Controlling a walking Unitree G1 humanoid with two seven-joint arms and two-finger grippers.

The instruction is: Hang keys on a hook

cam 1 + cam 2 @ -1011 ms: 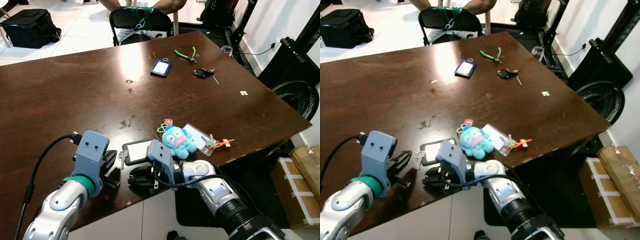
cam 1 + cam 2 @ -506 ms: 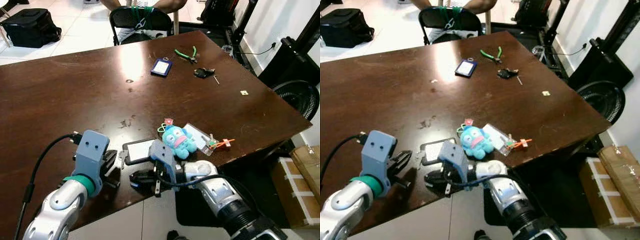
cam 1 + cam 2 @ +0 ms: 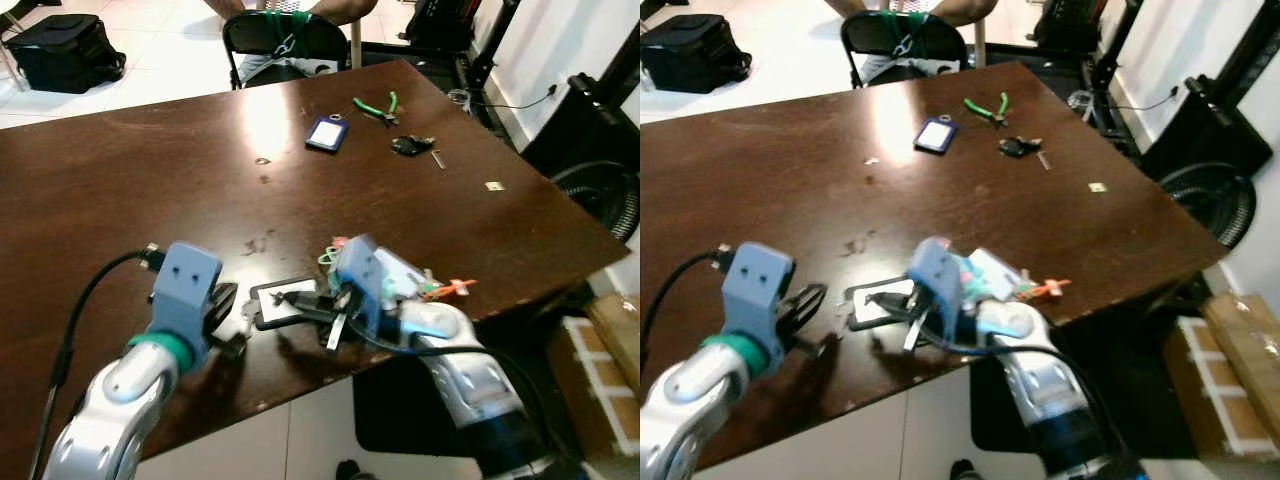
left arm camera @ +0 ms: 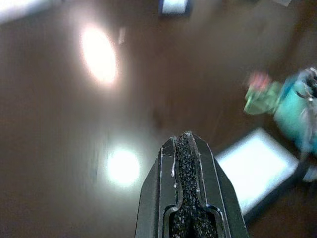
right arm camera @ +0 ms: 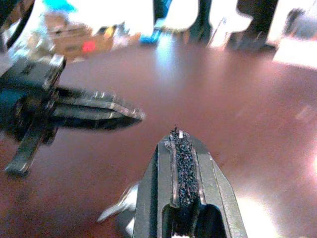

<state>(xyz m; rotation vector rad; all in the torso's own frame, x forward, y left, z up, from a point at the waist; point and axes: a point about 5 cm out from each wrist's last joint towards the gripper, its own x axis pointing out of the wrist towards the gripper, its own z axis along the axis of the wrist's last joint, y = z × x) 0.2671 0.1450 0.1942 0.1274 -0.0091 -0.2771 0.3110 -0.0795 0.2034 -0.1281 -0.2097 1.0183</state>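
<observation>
1. Your right gripper [image 3: 300, 300] hovers over the card holder [image 3: 285, 300] near the front edge of the brown surface [image 3: 150, 170], fingers pressed together.
2. Your left gripper [image 3: 225, 320] sits just left of the card holder, fingers pressed together.
3. Keys lie far back, beside green pliers [image 3: 372, 107] and a blue tag [image 3: 325, 133].

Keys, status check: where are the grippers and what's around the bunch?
Right gripper shut, over the card holder at the near edge. Left gripper shut, beside it. Blue plush behind.
</observation>
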